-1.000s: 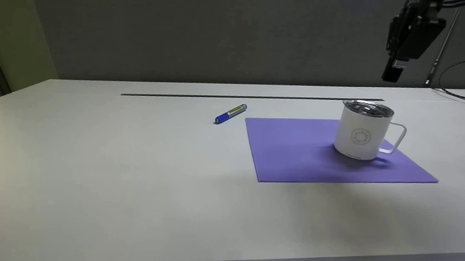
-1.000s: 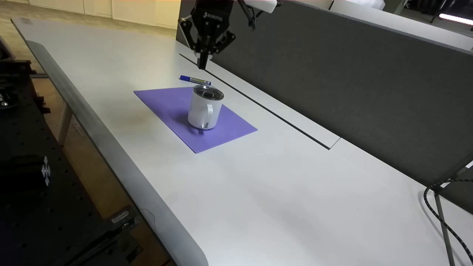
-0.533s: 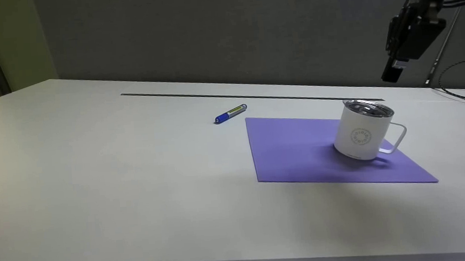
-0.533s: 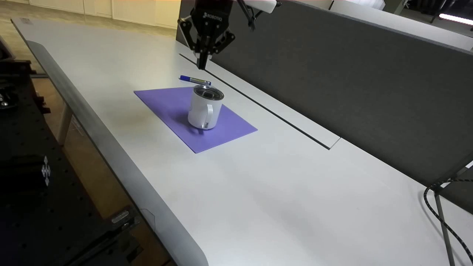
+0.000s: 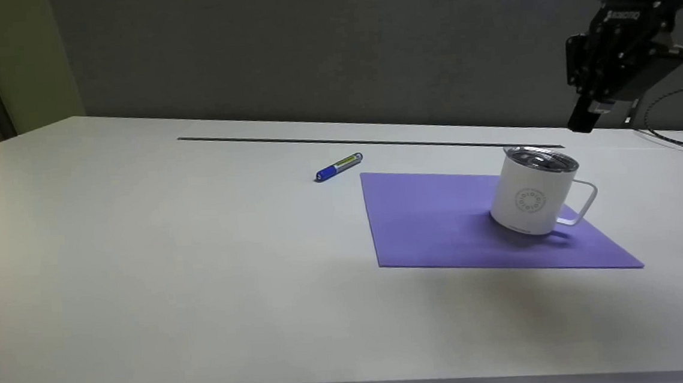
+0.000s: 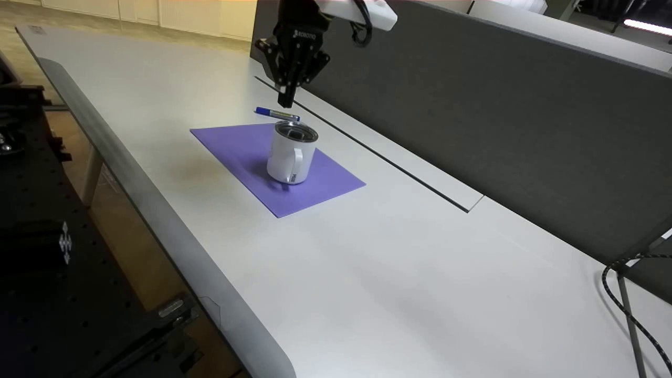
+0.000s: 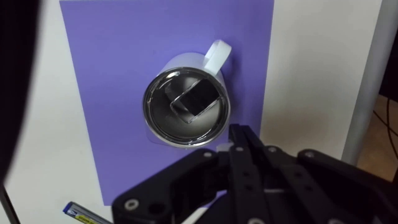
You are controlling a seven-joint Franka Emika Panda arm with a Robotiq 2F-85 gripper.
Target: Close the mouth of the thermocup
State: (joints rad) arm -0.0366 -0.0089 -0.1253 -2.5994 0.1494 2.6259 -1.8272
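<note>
Wrist view: jaws together, near thermocup [image 7: 187, 99]

Counted in all three views: one white thermocup [image 5: 531, 193], one purple mat [image 5: 428, 221], one blue-capped marker [image 5: 340, 167], one Robotiq gripper [image 7: 241, 127], one white table [image 5: 172, 257]. Counted in the wrist view: one clear lid [image 7: 164, 107] and, by the clock from its centre, one loop handle [image 7: 217, 56] toward one, one black slider [image 7: 200, 97] toward two, two fingers [image 7: 238, 137] toward four. Counted in an exterior view: one dark strip [image 5: 338, 142] at twelve o'clock from the marker. Likewise in an exterior view: one braided cable [image 6: 613, 300], toward four o'clock from the thermocup.
</note>
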